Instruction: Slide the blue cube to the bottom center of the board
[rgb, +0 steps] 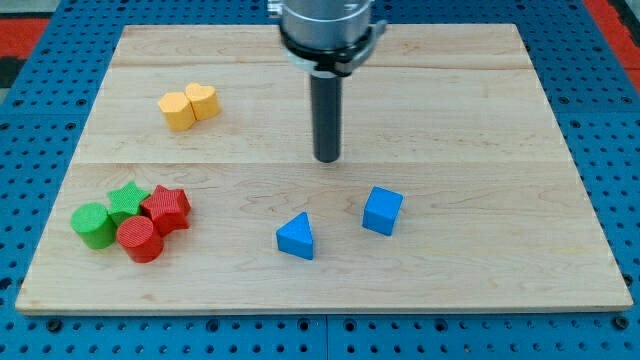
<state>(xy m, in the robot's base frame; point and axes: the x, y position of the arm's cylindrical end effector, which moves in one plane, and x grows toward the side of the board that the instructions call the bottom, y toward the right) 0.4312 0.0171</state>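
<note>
Across the wooden board (480, 90), we take the blue cube (382, 210) as landmark, low and right of centre. Our rod, fingerless, sets my tip (327, 158) above-left of it, apart, probably to push downward-right. A blue triangular block (296, 237) sits left of it.

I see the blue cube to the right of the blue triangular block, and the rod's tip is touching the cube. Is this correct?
Not quite. The camera view shows my tip apart from the blue cube, above and slightly left of it in the view, with bare wooden board between them. The rest holds: the cube lies to the right of the blue triangular block.
</note>
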